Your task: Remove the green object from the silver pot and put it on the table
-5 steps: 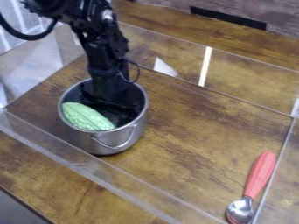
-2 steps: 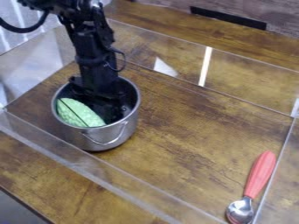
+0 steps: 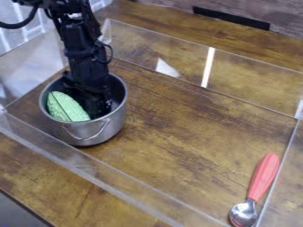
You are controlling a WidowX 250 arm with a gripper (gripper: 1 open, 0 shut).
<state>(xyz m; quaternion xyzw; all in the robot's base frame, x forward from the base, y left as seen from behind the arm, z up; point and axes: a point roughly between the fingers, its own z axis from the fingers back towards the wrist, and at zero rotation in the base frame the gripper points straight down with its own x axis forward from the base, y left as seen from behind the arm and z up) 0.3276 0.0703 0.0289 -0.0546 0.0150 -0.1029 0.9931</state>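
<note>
The silver pot [image 3: 97, 131] stands at the left of the table [image 3: 196, 133]. The light green, bumpy oval object [image 3: 66, 107] lies inside it against the left wall. My black gripper [image 3: 92, 96] points straight down and reaches into the right half of the pot, just right of the green object. Its jaws stand open, and their dark tips are hard to make out against the pot's inside. I cannot tell whether a finger touches the green object.
A red-handled spoon [image 3: 258, 188] lies at the table's front right. Clear acrylic walls [image 3: 208, 67] border the tabletop, one close to the pot's left and front. Bare wood stretches between the pot and the spoon.
The arm has moved left with the gripper down in the pot. The pot has slid left along with it, with the green object still inside.
</note>
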